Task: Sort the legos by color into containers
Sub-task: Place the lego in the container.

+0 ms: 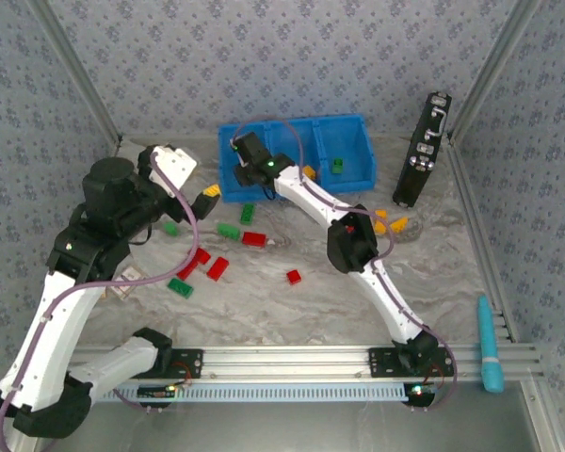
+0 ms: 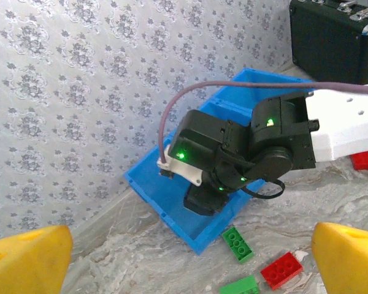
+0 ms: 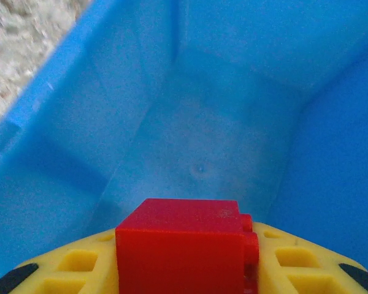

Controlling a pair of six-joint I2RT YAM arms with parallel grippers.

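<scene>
One red brick (image 3: pixel 183 245) sits clamped in the right gripper (image 1: pixel 249 156), over the bare floor of the left compartment (image 3: pixel 202 141) of the blue bin (image 1: pixel 348 124). The left gripper (image 2: pixel 187 263) stands wide apart, holding nothing. Risk: dropped from this height, the brick may bounce over the low wall or cling to a pad.

soft, even light fills the top view; shadows on the pale table (image 1: pixel 292 315) are faint and fuzzy, and the picture is a little washed out and grainy. green lamps glow on the right arm (image 2: pixel 233 153). in the left wrist view the far wall (image 2: pixel 61 92) is crisp, while the yellow fingers (image 2: pixel 24 260) in the near corners are blurred. in the right wrist view the red brick (image 3: pixel 181 245) is soft, too close for focus, and the bin (image 3: pixel 233 122) looks flat and noisy, dimmer along its left side.
</scene>
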